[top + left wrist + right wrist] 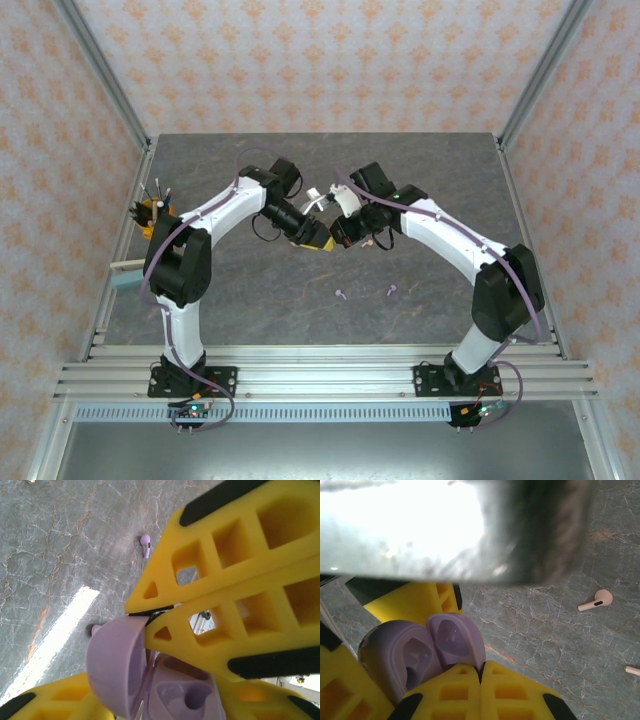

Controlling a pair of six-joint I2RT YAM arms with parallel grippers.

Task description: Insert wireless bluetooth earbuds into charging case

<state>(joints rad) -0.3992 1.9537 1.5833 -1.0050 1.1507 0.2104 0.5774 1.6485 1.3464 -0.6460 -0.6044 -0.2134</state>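
Note:
A lilac charging case [185,697] hangs open above the table between the two arms, with its lid [112,662] swung up and both cavities empty. My left gripper [150,702] is shut on the case's base, one yellow finger on each side. My right gripper [481,669] is shut on the rim of the lid [456,639]. Both grippers meet mid-table: the left gripper [308,240], the right gripper [338,236]. Two lilac earbuds [341,294] [391,292] lie on the table nearer the bases. A pale pink earbud [596,601] lies to the right of the case.
An orange holder [152,213] with tools and a pale block [125,275] sit at the table's left edge. A metal frame [320,365] runs along the near edge and up the side posts. A second pink tip [633,670] shows at the right wrist view's edge.

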